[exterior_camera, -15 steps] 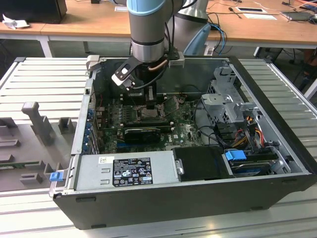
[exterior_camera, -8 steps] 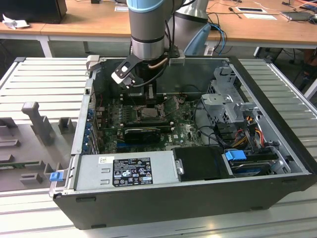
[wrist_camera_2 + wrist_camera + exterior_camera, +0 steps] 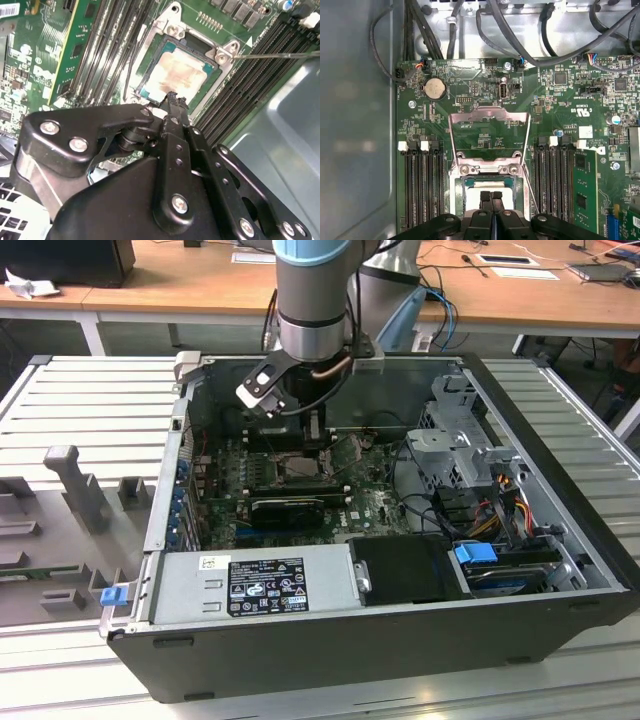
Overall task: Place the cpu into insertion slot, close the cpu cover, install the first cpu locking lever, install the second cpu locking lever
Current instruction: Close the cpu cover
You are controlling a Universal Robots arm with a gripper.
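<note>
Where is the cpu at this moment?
In the second wrist view the cpu lies in the insertion slot, between the black memory slots, with the gripper over its edge.

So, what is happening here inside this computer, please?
A robot arm reaches down into an open computer case. Its gripper is just over the cpu with its fingers shut, holding nothing. The cpu already lies in the insertion slot. The cpu cover stands tilted up, not yet closed over the chip. A thin locking lever sticks out beside the slot.
</note>
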